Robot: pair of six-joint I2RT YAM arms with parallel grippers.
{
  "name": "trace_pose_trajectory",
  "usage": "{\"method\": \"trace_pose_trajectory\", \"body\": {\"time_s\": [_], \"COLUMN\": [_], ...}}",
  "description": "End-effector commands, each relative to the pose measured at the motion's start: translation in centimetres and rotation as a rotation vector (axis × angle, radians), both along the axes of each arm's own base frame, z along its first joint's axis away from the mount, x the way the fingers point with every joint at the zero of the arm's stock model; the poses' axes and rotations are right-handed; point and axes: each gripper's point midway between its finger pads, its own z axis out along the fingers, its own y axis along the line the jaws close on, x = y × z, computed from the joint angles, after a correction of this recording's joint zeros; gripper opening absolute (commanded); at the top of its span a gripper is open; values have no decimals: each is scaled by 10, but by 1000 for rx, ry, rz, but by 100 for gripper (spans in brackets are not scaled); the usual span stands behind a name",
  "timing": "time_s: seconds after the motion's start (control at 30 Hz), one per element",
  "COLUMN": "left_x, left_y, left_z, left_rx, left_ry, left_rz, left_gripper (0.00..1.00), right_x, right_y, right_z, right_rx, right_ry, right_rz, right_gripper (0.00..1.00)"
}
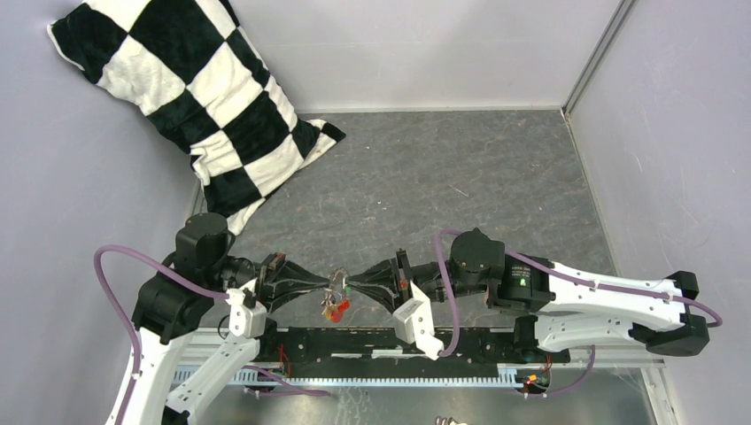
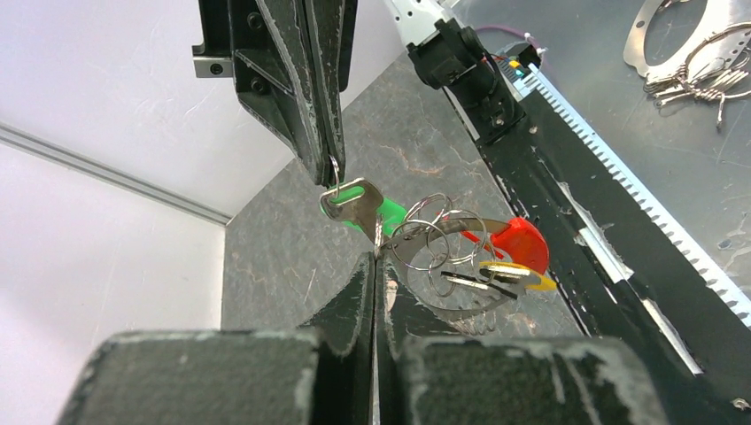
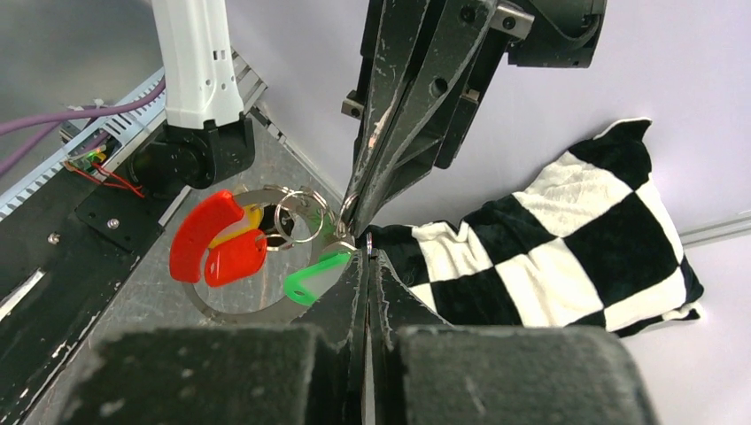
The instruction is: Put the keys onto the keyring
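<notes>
My two grippers meet tip to tip above the near edge of the table. My left gripper (image 1: pixel 326 285) (image 2: pixel 376 255) is shut on the keyring (image 2: pixel 434 232), a cluster of thin silver wire loops. My right gripper (image 1: pixel 352 288) (image 3: pixel 366 252) is shut on a small wire loop that carries the green key (image 2: pixel 354 205) (image 3: pixel 314 274). The red key (image 2: pixel 522 243) (image 3: pixel 235 257) and the yellow key (image 2: pixel 522 279) (image 3: pixel 241 220) hang from the loops beside a curved red strap (image 3: pixel 197 232). A flat metal ring (image 3: pixel 239 310) hangs behind them. In the top view the bunch (image 1: pixel 336 308) dangles between the fingertips.
A black-and-white checked pillow (image 1: pixel 204 106) leans in the far left corner. The black base rail (image 1: pixel 398 345) runs just under the bunch. Another set of metal rings and keys (image 2: pixel 700 71) lies on the metal surface beyond the rail. Walls close the table on three sides.
</notes>
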Motion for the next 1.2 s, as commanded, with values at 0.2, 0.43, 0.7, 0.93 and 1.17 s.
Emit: {"method": "trace_pose_trajectory", "body": {"time_s": [0.2, 0.43, 0.7, 0.93, 1.17], "left_x": [-7, -4, -1, -3, -3], "left_y": [-1, -9, -14, -14, -14], "left_z": [18, 14, 11, 5, 4], "left_rx": [-29, 2, 47, 53, 55], "left_ry": [-23, 382, 599, 602, 608], "left_rz": [-35, -20, -47, -61, -55], "left_gripper": [2, 2, 2, 2, 2], "right_x": [2, 17, 24, 23, 19], "right_y": [-1, -6, -17, -16, -12], "right_z": [26, 4, -8, 0, 5], "right_rx": [23, -16, 5, 30, 32], "right_ry": [-60, -18, 44, 57, 87], "right_rz": [0, -49, -27, 14, 55], "right_gripper": [0, 0, 0, 0, 0]}}
